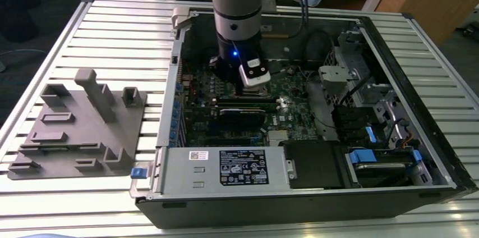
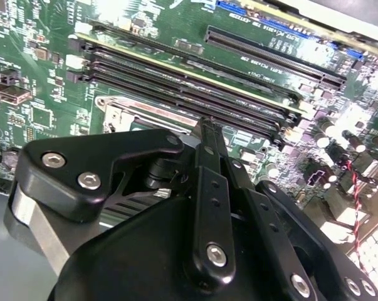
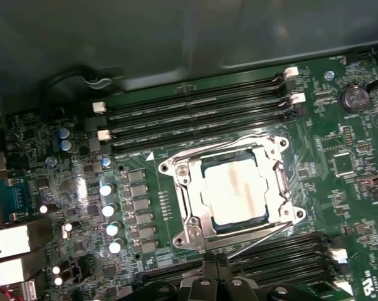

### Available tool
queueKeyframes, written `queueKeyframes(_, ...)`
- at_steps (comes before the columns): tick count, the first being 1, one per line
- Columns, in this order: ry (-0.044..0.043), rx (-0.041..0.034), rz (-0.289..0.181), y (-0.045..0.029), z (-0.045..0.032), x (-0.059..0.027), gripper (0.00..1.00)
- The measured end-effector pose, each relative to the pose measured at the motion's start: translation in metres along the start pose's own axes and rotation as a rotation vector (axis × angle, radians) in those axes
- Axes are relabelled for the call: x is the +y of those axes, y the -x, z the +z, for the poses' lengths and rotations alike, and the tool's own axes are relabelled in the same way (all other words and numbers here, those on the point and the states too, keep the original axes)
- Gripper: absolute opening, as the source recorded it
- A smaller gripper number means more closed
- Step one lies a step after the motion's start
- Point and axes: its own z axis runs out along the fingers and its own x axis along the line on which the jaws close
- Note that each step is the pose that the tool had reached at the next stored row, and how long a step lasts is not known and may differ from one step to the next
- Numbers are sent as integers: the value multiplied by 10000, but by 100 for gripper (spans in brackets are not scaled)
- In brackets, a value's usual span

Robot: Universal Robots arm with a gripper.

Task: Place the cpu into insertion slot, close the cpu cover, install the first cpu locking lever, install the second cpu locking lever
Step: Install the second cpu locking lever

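1. The arm (image 1: pixel 235 19) reaches down into the open computer case (image 1: pixel 419 154), above the green motherboard (image 1: pixel 299 120).
2. The gripper (image 2: pixel 207 125) hangs above the board near the memory slots (image 2: pixel 195 81); its two black fingers (image 2: pixel 209 163) are pressed together and grasp nothing.
3. In the first wrist view, the cpu (image 3: pixel 236 191) sits flat inside the insertion slot (image 3: pixel 198 199), its dull silver top facing up.
4. The cpu cover (image 3: pixel 271 164) lies closed around the cpu, framing it.
5. One thin locking lever runs along the frame's edge, the other slants away from it toward the gripper's fingertips; whether they are latched cannot be told.
6. A grey fixture tray (image 1: pixel 78 126) lies outside the case, at 9 o'clock in the exterior view.
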Motion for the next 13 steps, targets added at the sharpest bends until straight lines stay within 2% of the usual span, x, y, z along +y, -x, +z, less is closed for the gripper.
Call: queueKeyframes(13,12,3,0,-56,80,-32,11)
